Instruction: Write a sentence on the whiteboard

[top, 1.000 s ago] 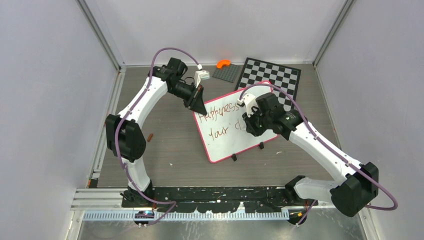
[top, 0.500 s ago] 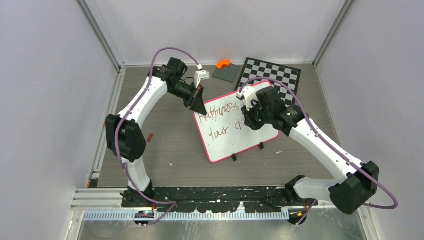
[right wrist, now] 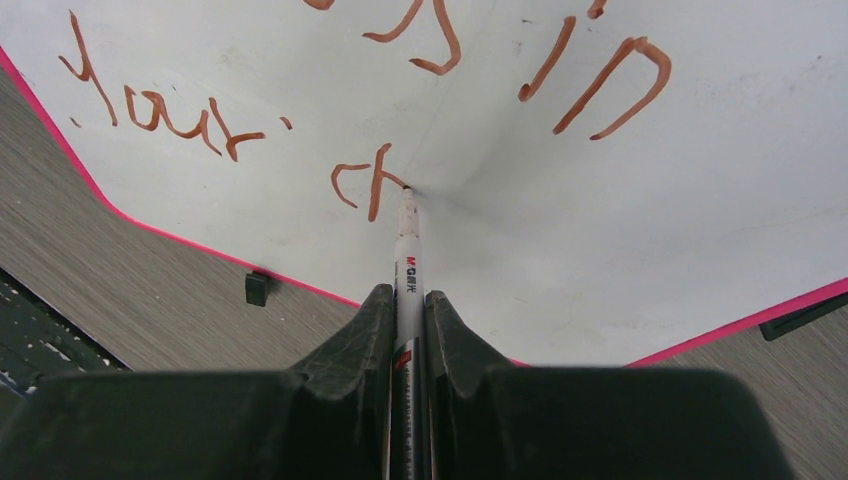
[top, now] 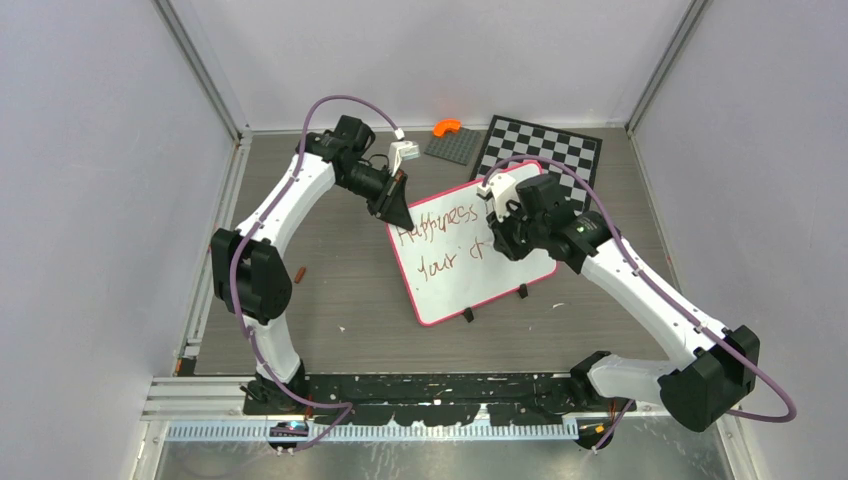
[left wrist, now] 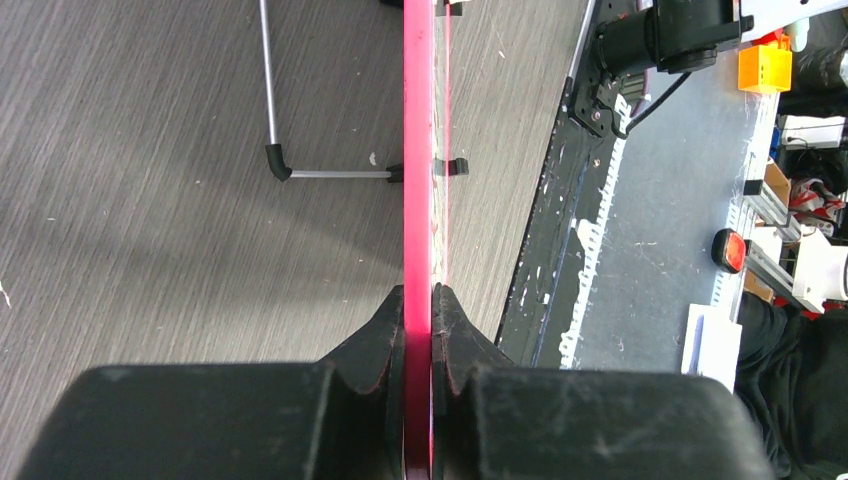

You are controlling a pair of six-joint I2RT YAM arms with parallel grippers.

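- Grey wood-grain worktop (top: 330,300) inside a plain white-walled enclosure; both arms reach inward from the near edge.
- whiteboard (top: 455,290): sits mid-worktop between the two arms, turned at an angle, with most of its pink-red frame visible and black clip feet (top: 468,314) on its near edge.
- Its far right corner lies just beside or over the near edge of the chessboard (top: 545,150); the right arm hides the contact.
- left end effector (left wrist: 420,300): clenched on the whiteboard's pink frame at the far left corner. In the left wrist view the board is seen edge-on, with one finger pressed against each face.
- That view also shows a thin metal stand leg (left wrist: 270,100) with a black tip on the board's underside.
- right end effector (right wrist: 408,300): clenched on a marker (right wrist: 408,255) with a white barrel, which runs straight out between the fingers.
- The marker's tip touches the board surface at the right end of the second line.
- sentence (top: 440,222): red-brown handwriting. The top line reads "Happiness", and "in" shows only in the right wrist view. The second line reads "your", followed by a "c" and an unfinished letter where the tip rests.
- The right arm covers the right part of the writing in the top view.
- At the far edge, a grey studded plate (top: 453,147) lies left of the chessboard, with an orange curved piece (top: 446,127) at its far side.
- A small reddish-brown item (top: 302,272) lies on the worktop near the left arm; it is too small to identify.
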